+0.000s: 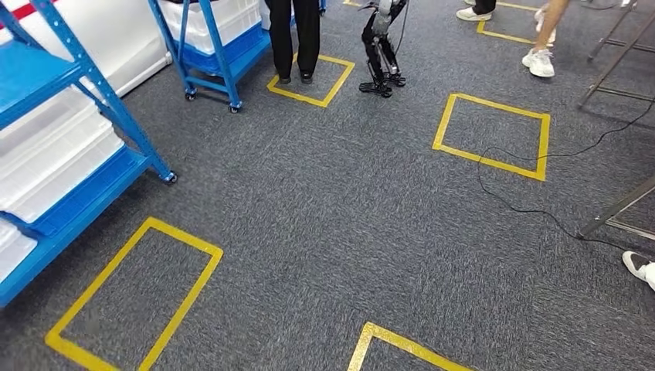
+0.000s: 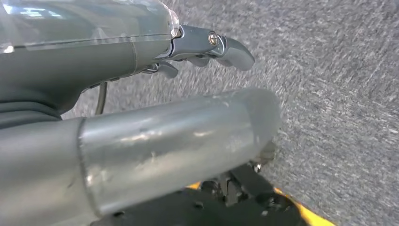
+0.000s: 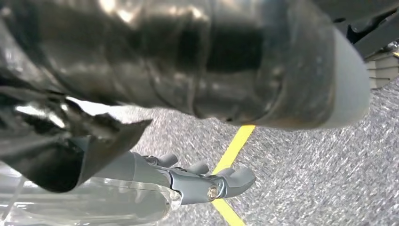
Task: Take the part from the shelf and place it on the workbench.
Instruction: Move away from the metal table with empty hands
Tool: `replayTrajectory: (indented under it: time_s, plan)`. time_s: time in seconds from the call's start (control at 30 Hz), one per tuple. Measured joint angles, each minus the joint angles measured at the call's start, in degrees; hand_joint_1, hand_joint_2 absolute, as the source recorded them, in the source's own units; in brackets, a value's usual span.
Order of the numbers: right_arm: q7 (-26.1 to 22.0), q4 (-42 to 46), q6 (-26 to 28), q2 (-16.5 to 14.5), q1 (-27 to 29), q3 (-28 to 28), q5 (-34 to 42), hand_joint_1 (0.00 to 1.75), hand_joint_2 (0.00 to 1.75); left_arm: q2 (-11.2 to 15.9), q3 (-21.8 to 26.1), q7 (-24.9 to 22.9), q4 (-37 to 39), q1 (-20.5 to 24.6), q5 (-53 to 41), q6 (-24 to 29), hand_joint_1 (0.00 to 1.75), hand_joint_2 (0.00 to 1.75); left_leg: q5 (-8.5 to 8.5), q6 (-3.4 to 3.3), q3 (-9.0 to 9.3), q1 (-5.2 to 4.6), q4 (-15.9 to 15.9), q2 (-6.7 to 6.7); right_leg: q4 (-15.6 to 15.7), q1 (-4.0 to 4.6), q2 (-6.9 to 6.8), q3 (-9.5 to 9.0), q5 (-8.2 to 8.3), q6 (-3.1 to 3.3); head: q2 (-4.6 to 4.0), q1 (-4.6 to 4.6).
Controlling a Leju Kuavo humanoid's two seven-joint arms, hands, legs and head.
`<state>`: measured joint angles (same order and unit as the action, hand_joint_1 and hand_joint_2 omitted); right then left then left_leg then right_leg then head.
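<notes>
- Left hand (image 2: 141, 132): released. The thick grey thumb (image 2: 197, 127) and the darker fingers (image 2: 230, 47) stand apart with nothing between them, above the grey carpet (image 2: 339, 94).
- Blue shelf (image 1: 116, 108), at the carpet's left edge in the head view: it carries stacked white bins (image 1: 54, 154) on its tiers. The part cannot be made out among them, so its place cannot be told.
- Yellow tape rectangle (image 1: 185, 236): lies on the carpet just beside the shelf's near foot.
- Second blue shelf (image 1: 220, 46), on castors near the far left corner: also loaded with white bins.
- Person in black trousers (image 1: 295, 35): stands inside a yellow tape square (image 1: 297, 96), beside the second shelf.
- Small legged machine (image 1: 380, 50): stands upright just to the right of that square.
- Larger yellow square (image 1: 487, 162): right of centre, with a black cable (image 1: 525, 205) crossing its near right corner and trailing along the carpet.
- Bare leg with a white shoe (image 1: 539, 62): at the far edge, well apart from the shelves.
- Metal stand legs (image 1: 618, 54): by the far right corner.
- Another white shoe (image 1: 639, 267): at the right edge.
- Right hand (image 3: 164, 70): released. Its thumb (image 3: 263, 61) is wrapped in dark glossy film and stands apart from the grey fingers (image 3: 207, 186), which are loosely bent and grasp nothing, over a yellow tape line (image 3: 235, 141).
</notes>
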<state>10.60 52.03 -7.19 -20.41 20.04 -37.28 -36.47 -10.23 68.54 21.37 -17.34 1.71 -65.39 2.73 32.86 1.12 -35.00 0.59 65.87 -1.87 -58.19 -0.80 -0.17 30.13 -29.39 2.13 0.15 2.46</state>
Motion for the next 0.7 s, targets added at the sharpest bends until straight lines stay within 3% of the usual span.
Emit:
replayTrajectory:
  time_s: [0.07,0.1,0.13,0.17,0.23,0.3,0.37,0.4,0.47,0.5,0.57,0.6,0.63,0.7]
  plan:
    - [0.0,0.0,-0.2,0.0,0.1,0.0,-0.1,0.0,0.0,0.0,0.0,0.0,0.0,0.2,0.0,-0.1,0.0,0.0,2.63,0.36,-3.64,0.15,7.0,1.27,0.0,0.21,-1.83,0.0,-0.21,0.18,0.0,-0.01]
    - [0.0,0.0,-0.4,0.0,0.1,0.0,-0.2,0.0,0.0,0.1,0.0,0.0,0.0,0.1,0.0,-0.1,0.0,0.0,2.49,0.43,-4.27,0.17,8.1,1.46,0.0,0.27,-2.67,-0.06,-0.34,0.17,0.0,0.0]
    - [0.0,0.0,-0.5,0.0,0.1,0.0,-0.3,0.0,0.0,0.1,0.1,0.0,0.0,0.0,0.1,-0.2,0.0,0.0,1.24,0.44,-3.71,0.18,7.0,1.64,-0.1,0.29,-3.42,-0.18,-0.5,0.11,0.0,-0.01]
    - [0.0,0.0,-0.7,0.0,0.1,0.0,-0.5,0.0,0.0,0.2,0.1,0.1,0.0,0.0,0.1,-0.2,0.0,0.0,-0.83,0.35,-1.92,0.15,3.5,2.16,-0.1,0.3,-4.1,-0.41,-0.68,0.01,0.0,-0.01]
    - [-0.2,0.2,-0.9,0.0,0.1,0.0,-0.8,0.0,0.0,0.3,0.2,0.2,0.0,0.0,0.1,-0.4,0.0,0.0,-4.11,-0.2,2.2,-0.12,-4.6,4.42,-0.1,0.42,-5.31,-0.96,-1.13,-0.43,0.0,-0.01]
    - [-0.3,0.4,-1.0,0.0,0.1,0.0,-1.0,0.0,0.0,0.3,0.2,0.3,0.0,0.1,0.1,-0.5,0.0,0.0,-4.86,-0.87,3.84,-0.53,-8.1,5.54,-0.1,0.54,-6.25,-1.38,-1.47,-1.06,0.0,0.0]
    - [-0.2,0.7,-1.1,0.0,0.0,0.1,-1.1,0.0,0.0,0.4,0.3,0.3,0.0,-0.1,0.1,-0.6,0.0,0.0,-5.0,-1.51,3.92,-0.63,-8.4,4.36,0.1,0.53,-7.02,-1.8,-1.66,-1.71,0.0,-0.01]
    - [-0.1,0.8,-1.1,0.0,0.0,0.2,-1.0,0.0,0.0,0.5,0.3,0.2,0.0,-0.2,0.0,-0.6,0.0,0.0,-5.2,-1.86,4.14,-0.53,-8.7,3.8,-0.2,0.42,-6.38,-1.93,-1.96,-2.05,0.0,0.01]
    - [0.1,1.0,-1.1,0.0,0.0,0.3,-1.0,0.0,0.0,0.5,0.4,0.0,0.0,-0.3,-0.1,-0.7,0.0,0.0,-5.7,-2.62,4.57,-0.2,-9.4,2.77,-3.1,0.21,-3.26,-0.8,-4.05,-2.5,0.0,0.01]
    - [0.2,1.0,-1.1,0.0,0.1,0.3,-0.9,0.0,0.0,0.5,0.4,-0.1,0.0,-0.3,-0.1,-0.7,0.0,0.0,-5.81,-2.83,4.58,-0.19,-9.4,2.24,-6.5,0.08,-1.43,0.86,-5.91,-2.6,0.0,0.02]
    - [0.3,1.0,-1.1,0.0,0.2,0.3,-0.7,0.0,0.0,0.6,0.4,-0.3,0.0,-0.2,-0.3,-0.8,0.0,0.0,-5.82,-3.04,4.51,-0.22,-9.4,0.9,-14.2,0.03,-0.14,4.95,-8.87,-2.7,0.0,0.03]
    - [0.4,1.0,-1.1,0.0,0.3,0.3,-0.7,0.0,0.0,0.6,0.4,-0.4,0.0,-0.2,-0.5,-0.8,0.0,0.0,-5.78,-3.05,4.57,-0.25,-9.3,0.04,-16.3,0.03,0.0,6.36,-8.9,-2.74,0.0,0.03]
    - [0.5,1.0,-1.1,0.0,0.3,0.3,-0.7,0.0,0.0,0.7,0.4,-0.4,0.0,-0.2,-0.6,-0.7,0.0,0.0,-5.71,-3.02,4.69,-0.27,-9.3,-0.82,-15.9,0.02,0.08,6.56,-7.52,-2.7,0.0,0.03]
    - [0.7,1.0,-1.3,0.0,0.4,0.3,-0.7,0.0,0.0,0.7,0.4,-0.5,0.0,-0.3,-0.9,-0.7,0.0,0.0,-5.49,-2.8,5.01,-0.25,-9.1,-2.55,-8.9,-0.04,1.22,4.06,-2.57,-2.45,0.0,0.03]
